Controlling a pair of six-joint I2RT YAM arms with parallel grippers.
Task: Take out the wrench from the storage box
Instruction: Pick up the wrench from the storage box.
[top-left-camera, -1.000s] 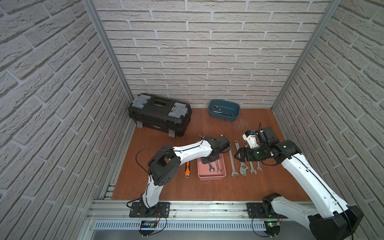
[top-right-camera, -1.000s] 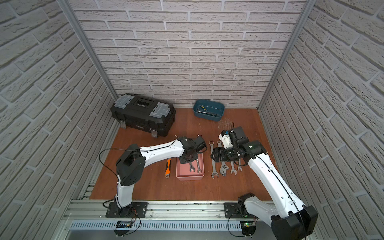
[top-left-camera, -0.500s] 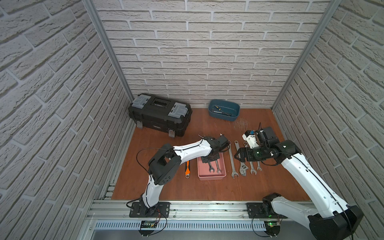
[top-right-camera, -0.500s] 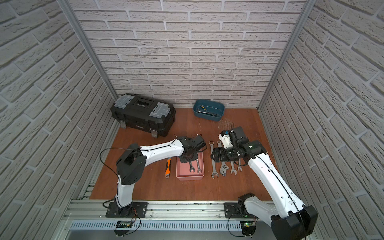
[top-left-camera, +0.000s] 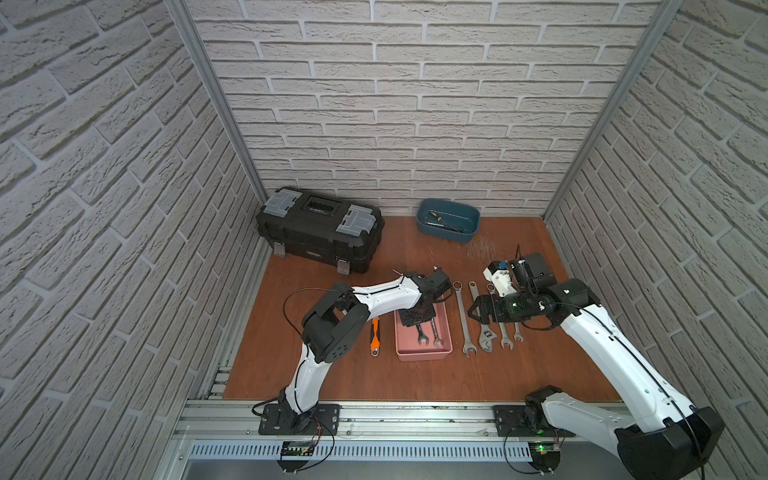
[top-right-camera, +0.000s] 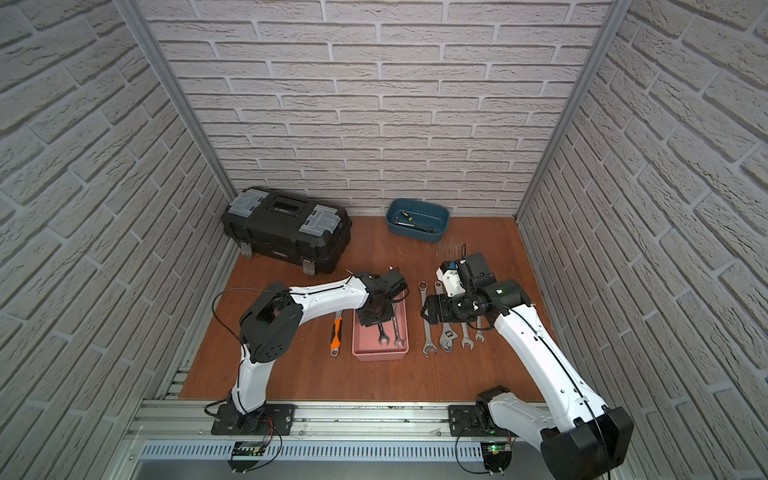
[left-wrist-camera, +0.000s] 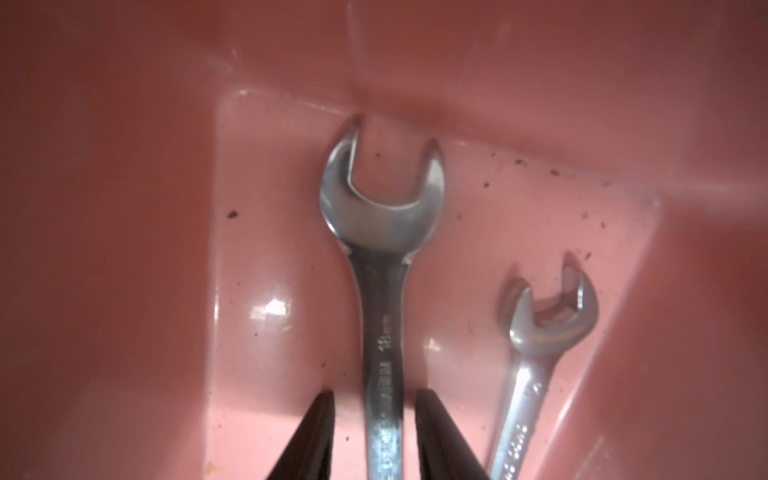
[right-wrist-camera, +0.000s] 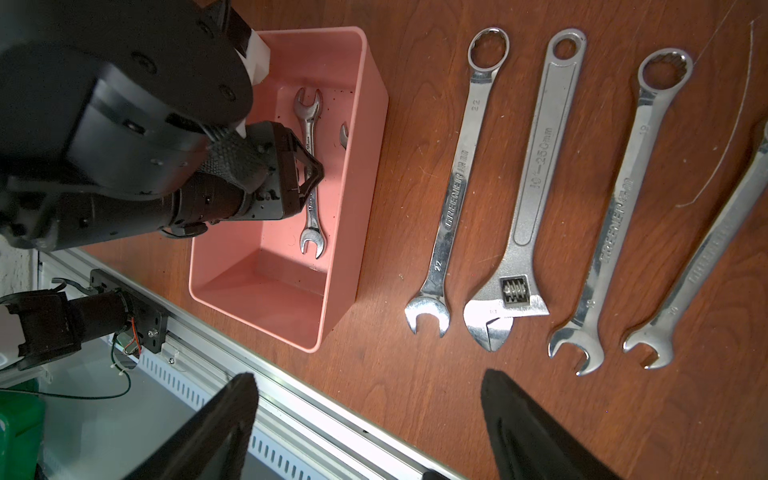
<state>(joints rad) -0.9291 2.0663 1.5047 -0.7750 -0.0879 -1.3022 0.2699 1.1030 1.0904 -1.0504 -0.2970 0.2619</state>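
Observation:
The pink storage box (top-left-camera: 424, 355) sits mid-table, seen in both top views (top-right-camera: 380, 355). Two silver wrenches lie on its floor. My left gripper (left-wrist-camera: 375, 395) is down inside it, open. Its black fingertips (left-wrist-camera: 324, 419) straddle the shaft of the larger wrench (left-wrist-camera: 382, 332), with a gap on each side. The smaller wrench (left-wrist-camera: 536, 349) lies beside it, near the box wall. In the right wrist view the larger wrench (right-wrist-camera: 308, 120) passes under the left gripper. My right gripper (top-left-camera: 473, 311) hovers open and empty over the tools laid out right of the box.
Several wrenches (top-left-camera: 464, 320) and an adjustable wrench (top-left-camera: 484, 336) lie in a row right of the box. An orange-handled tool (top-left-camera: 375, 336) lies left of it. A black toolbox (top-left-camera: 320, 228) and a blue tub (top-left-camera: 449, 220) stand at the back wall.
The left gripper's jaws have parted around the wrench shaft inside the box. The left gripper has moved a little lower; the right arm has stayed nearly where it was.

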